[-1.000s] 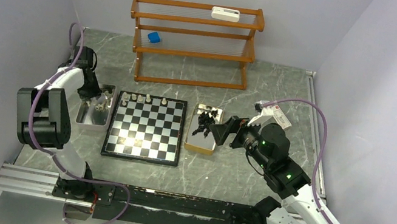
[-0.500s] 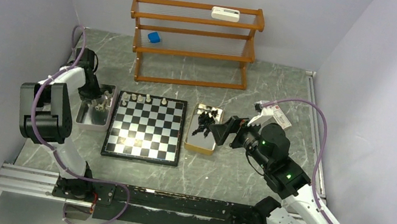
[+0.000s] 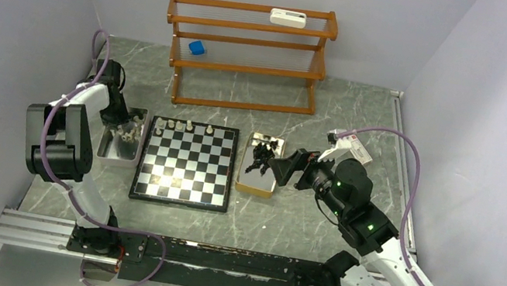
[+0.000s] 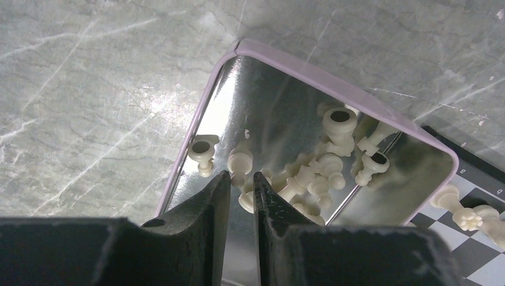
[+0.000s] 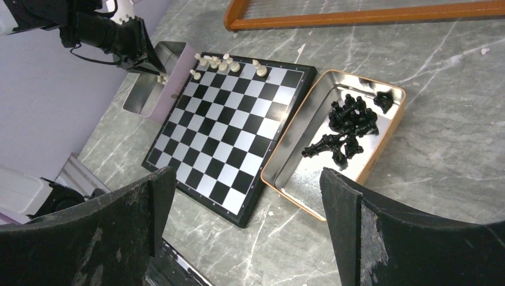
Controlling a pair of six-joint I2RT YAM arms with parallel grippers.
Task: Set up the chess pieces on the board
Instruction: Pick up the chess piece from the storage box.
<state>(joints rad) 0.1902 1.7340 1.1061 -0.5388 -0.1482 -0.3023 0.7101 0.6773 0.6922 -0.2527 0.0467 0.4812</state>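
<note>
Left wrist view: my left tool (image 4: 237, 177) sits low in the metal tray (image 4: 309, 68) beside the board (image 3: 187, 161), jaws nearly together about a cream piece (image 4: 240, 162); I cannot tell whether it is clamped. My right tool (image 5: 247, 179) gapes wide, released, near the black pieces (image 5: 351, 122).

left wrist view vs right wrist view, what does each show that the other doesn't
Only left wrist: the loose cream pieces heaped inside the pink-rimmed tray, seen close, with the left gripper nearly closed over them. Only right wrist: black pieces in the orange-rimmed tray, the whole board, the shelf base, the wide-open right gripper. Both: the pink-rimmed tray and the board corner where cream pieces stand.
</note>
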